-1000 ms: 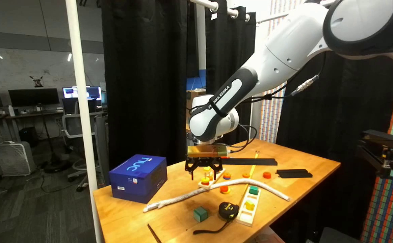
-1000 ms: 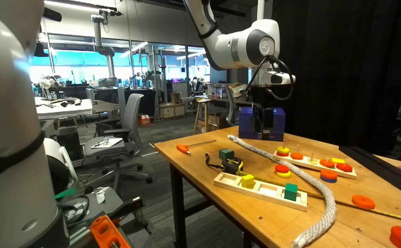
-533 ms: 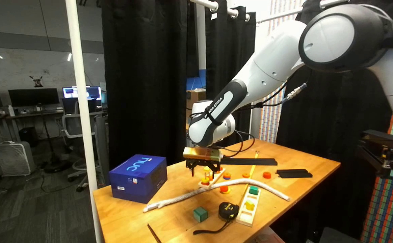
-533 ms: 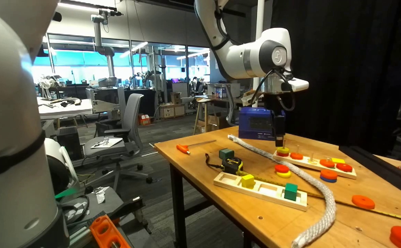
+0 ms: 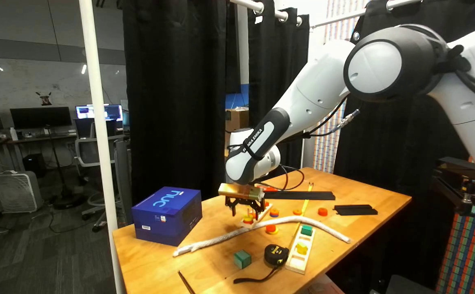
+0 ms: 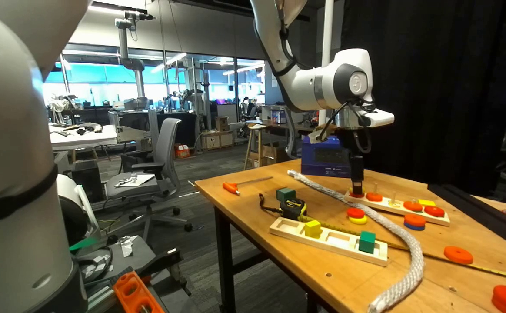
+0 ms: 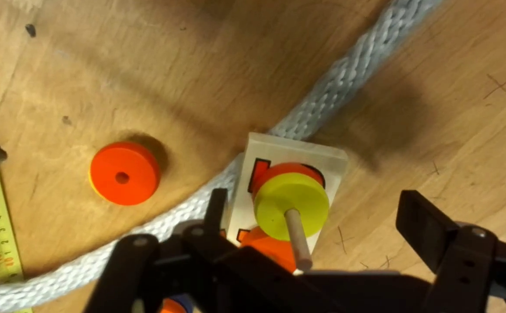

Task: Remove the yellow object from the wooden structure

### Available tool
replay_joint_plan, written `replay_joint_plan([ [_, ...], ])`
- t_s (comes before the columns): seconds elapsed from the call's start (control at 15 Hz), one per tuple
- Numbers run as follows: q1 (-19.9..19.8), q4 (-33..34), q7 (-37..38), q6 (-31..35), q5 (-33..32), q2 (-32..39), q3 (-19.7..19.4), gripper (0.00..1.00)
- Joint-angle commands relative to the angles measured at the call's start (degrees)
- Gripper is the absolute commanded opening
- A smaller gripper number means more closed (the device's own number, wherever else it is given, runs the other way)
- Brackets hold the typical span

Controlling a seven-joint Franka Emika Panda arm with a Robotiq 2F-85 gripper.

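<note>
My tool [image 7: 316, 215], fingers [image 7: 422, 230] apart, left and right of the yellow ring [image 7: 279, 202], peg [image 7: 298, 239] through it, red ring [image 7: 285, 168] beneath, then the board [image 7: 290, 152]

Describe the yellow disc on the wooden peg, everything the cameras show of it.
The yellow disc is round and smooth-looking, with a plain top that suggests painted wood, though that is uncertain. A thin wooden peg rises through its middle. It appears to lie flat on a red disc, the pair stacked at one end of the wooden peg board. In the wrist view it shows between the two sides of the open gripper, with a gap to each.
</note>
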Motion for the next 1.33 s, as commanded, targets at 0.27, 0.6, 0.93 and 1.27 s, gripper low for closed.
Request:
replay_joint_plan([
  [0.27, 1.4, 3.1, 3.2, 0.0, -1.6, 1.8, -1.9, 1.0],
  [0.6, 1.5, 3.5, 3.5, -0.1, -1.9, 1.9, -2.2, 0.75],
  [0.93, 1.7, 3.7, 4.2, -0.2, -2.9, 2.1, -2.6, 0.42],
  [1.27, 1.8, 3.7, 4.8, -0.3, -3.7, 2.1, -2.8, 0.25],
])
